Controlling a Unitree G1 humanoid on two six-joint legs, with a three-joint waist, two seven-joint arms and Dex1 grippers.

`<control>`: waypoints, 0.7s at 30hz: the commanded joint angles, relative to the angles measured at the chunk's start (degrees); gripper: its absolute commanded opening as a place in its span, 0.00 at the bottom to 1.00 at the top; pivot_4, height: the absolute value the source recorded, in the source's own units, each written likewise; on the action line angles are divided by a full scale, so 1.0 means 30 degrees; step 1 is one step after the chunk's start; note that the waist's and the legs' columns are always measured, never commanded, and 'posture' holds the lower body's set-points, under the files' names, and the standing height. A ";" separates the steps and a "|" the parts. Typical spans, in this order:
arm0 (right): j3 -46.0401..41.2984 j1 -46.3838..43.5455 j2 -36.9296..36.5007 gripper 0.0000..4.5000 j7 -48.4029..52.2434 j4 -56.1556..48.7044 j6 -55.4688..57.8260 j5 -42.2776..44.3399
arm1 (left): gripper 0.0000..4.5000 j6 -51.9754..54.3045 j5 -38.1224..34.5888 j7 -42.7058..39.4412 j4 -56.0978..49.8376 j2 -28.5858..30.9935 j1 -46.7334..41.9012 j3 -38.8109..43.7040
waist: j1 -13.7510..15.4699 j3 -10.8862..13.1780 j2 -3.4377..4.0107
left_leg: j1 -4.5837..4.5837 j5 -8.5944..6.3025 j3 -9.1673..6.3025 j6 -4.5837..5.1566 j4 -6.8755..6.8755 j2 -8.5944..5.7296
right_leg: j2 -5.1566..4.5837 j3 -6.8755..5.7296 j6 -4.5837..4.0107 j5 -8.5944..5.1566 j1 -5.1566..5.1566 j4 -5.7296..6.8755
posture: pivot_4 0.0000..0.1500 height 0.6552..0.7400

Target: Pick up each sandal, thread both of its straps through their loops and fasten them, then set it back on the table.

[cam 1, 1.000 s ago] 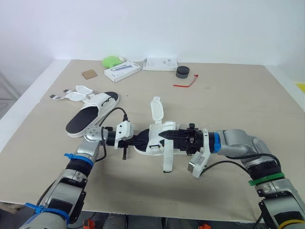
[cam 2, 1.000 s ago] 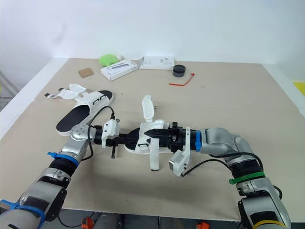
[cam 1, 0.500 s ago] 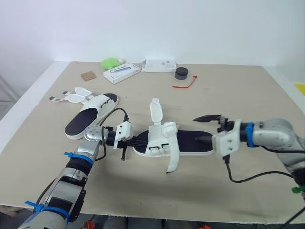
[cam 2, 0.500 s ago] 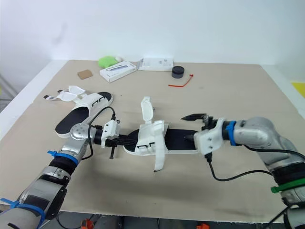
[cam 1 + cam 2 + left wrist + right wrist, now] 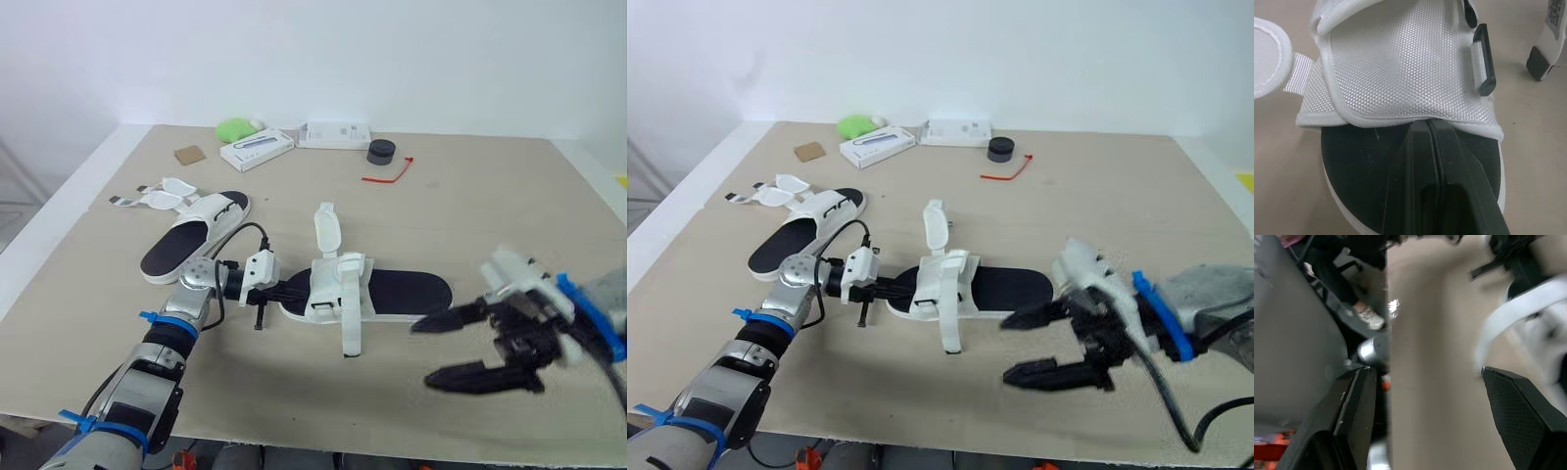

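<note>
Neither sandal is fastened yet; both lie on the tan tabletop (image 5: 490, 215).
Near white-strapped black-soled sandal (image 5: 402, 292): upright strap (image 5: 323, 227) and trailing strap (image 5: 353, 333) unthreaded; left gripper (image 5: 1431, 128) closed, tip on its footbed; right gripper (image 5: 423, 352) spread wide, empty, nearby. Matching far sandal (image 5: 186, 240) lies unstrapped.

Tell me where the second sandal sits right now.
In the left eye view the second sandal lies on the left of the table, beyond and left of the left gripper, with its straps loose.
</note>
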 commanded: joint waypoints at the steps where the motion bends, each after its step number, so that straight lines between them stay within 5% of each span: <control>1: 0.3183 -0.0620 0.2320 0.83 -0.4119 -0.1021 -0.0261 -0.4193 | 0.00 0.0558 0.1744 -0.0274 0.1077 -0.0017 0.1427 -0.1614 | 0.0004 -0.0009 -0.0033 | -0.0014 -0.0015 -0.0002 -0.0022 0.0027 0.0007 | -0.0002 -0.0012 -0.0004 -0.0006 -0.0001 -0.0001 | 1.00 1.00; 12: 0.5371 -0.3380 0.6120 0.83 -0.6316 -0.0052 0.2054 -0.6052 | 0.00 0.1110 0.1639 -0.0221 -0.0142 0.0062 0.2114 -0.1690 | 0.0059 -0.0031 0.0033 | -0.0138 -0.0095 -0.0045 0.0062 0.0052 -0.0079 | -0.0056 -0.0034 0.0154 -0.0030 0.0043 -0.0009 | 1.00 1.00; 21: 0.5069 -0.5251 0.7940 0.83 -0.6317 -0.0004 0.5174 -0.2531 | 0.00 0.1366 0.1598 -0.0132 -0.0322 0.0130 0.2088 -0.1595 | 0.0040 -0.0029 0.0030 | -0.0147 -0.0107 -0.0078 0.0077 0.0056 -0.0079 | -0.0057 -0.0072 0.0140 -0.0046 0.0054 -0.0009 | 1.00 1.00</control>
